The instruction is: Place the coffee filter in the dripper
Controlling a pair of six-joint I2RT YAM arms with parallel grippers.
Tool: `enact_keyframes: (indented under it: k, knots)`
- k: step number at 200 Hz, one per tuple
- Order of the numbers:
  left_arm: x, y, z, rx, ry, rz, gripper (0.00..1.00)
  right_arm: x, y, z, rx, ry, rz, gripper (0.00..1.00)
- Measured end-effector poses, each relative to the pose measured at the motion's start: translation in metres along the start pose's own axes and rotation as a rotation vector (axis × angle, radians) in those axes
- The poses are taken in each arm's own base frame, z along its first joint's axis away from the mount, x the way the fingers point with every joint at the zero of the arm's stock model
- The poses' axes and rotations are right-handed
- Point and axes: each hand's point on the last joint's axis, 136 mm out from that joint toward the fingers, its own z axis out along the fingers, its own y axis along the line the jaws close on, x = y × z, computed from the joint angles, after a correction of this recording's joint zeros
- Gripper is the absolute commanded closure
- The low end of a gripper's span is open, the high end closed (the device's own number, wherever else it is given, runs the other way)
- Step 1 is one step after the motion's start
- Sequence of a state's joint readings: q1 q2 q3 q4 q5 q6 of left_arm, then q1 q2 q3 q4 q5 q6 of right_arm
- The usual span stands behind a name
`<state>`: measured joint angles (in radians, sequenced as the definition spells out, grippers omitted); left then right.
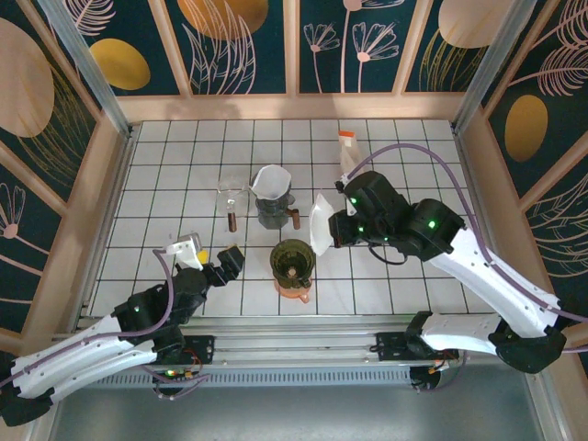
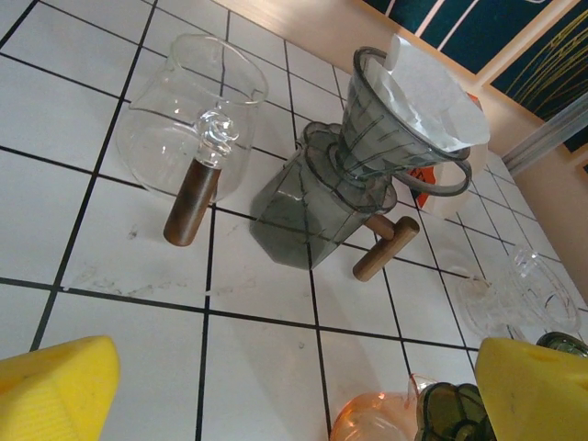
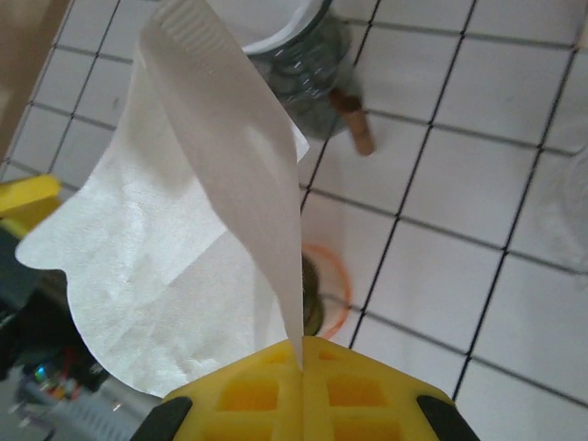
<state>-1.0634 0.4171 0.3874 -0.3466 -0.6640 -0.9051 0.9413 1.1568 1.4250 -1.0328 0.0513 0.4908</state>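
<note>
A white paper coffee filter [image 1: 321, 223] hangs pinched in my right gripper [image 1: 334, 226], which is shut on its edge. In the right wrist view the filter [image 3: 184, 239] fans out up and left from the closed yellow fingers [image 3: 367, 404]. Just below and left of it stands the green dripper [image 1: 292, 261] on an orange carafe [image 1: 294, 292]; past the filter, the dripper's edge [image 3: 313, 299] and the orange rim [image 3: 342, 285] peek out. My left gripper [image 1: 213, 260] is open, left of the dripper, with nothing between its yellow fingers [image 2: 55, 390].
A grey dripper [image 1: 273, 196] holding its own white filter [image 2: 427, 106] sits on a grey server [image 2: 303, 216] with a wooden handle. A clear glass carafe [image 1: 230, 197] stands to its left, a white packet at the back.
</note>
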Motion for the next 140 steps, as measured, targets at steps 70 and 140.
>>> enact_keyframes:
  k: [70, 140]
  knots:
    - [0.001, -0.002, 0.002, -0.004, 0.009, 0.061, 0.01, 0.023, 0.033, 0.018, -0.036, 0.267, 0.05, 1.0]
    - [0.0, -0.013, 0.002, 0.043, 0.01, 0.067, 0.01, 0.035, 0.044, 0.05, -0.003, 0.459, 0.07, 1.0]
